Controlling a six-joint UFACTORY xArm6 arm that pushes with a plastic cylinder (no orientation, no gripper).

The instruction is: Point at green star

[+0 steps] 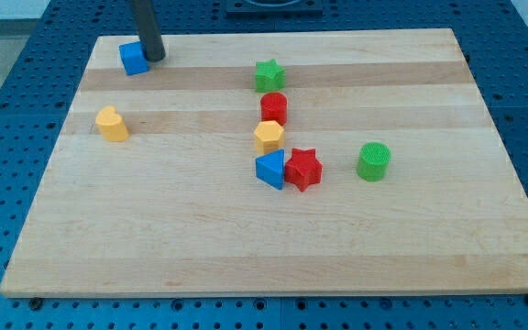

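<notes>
One step pending: my tip (154,57), no gripper fitted, touching blue cube (133,58); should slide toward view's right, stopping beside green star (269,74) without nudging.

No text, label, brand, number or sign can be read anywhere here, neither on the wooden board (246,247) nor on any of the coloured blocks lying on it.

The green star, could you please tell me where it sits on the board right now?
The green star sits near the view's top, just right of centre, directly above the red cylinder. My tip is far off to the view's left, beside the blue cube.
</notes>
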